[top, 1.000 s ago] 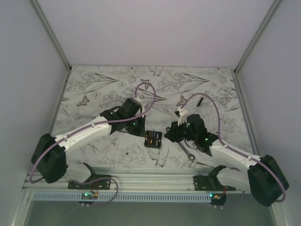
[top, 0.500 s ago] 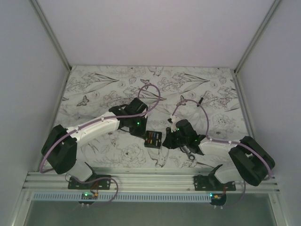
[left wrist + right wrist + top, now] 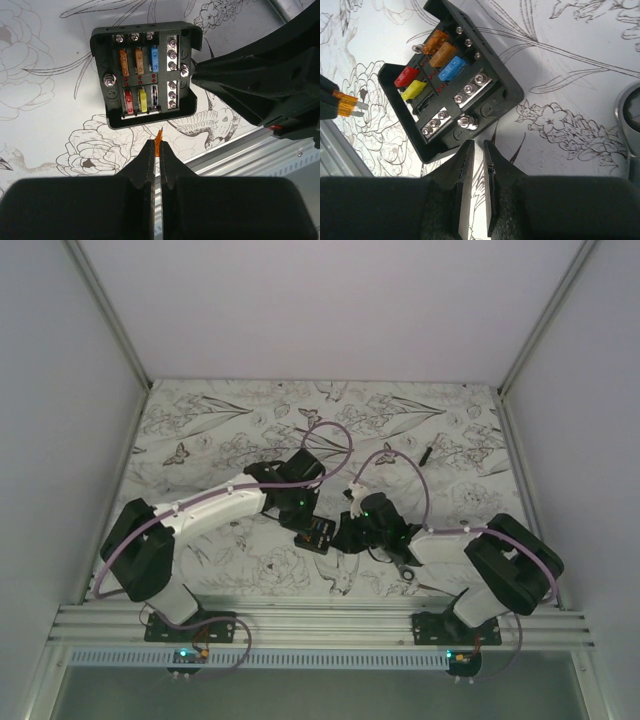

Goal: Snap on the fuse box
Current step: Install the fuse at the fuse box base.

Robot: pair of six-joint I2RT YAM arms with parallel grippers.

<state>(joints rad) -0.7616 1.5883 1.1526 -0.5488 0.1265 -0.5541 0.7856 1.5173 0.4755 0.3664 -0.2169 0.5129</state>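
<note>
Black plastic, square and lidless, the fuse box lies flat on the flower-printed tablecloth near the front edge of the table, right between the two grippers. Inside it I can see two orange fuses, a blue one, a red one and a yellow fuse seated in their rows, with a bare slot beside the yellow. The left gripper hangs just beside one wall of the box, its jaws pressed together on a loose orange fuse whose metal prongs point toward the box. The right gripper sits at an adjoining wall, tips right up against it, though I can't tell whether they touch. Its jaws stand almost together, with a thin slit of tablecloth showing between them and nothing in it. A silver wrench lies just right of the box, partly under the right arm, and a thin black stick lies well apart toward the back.
</note>
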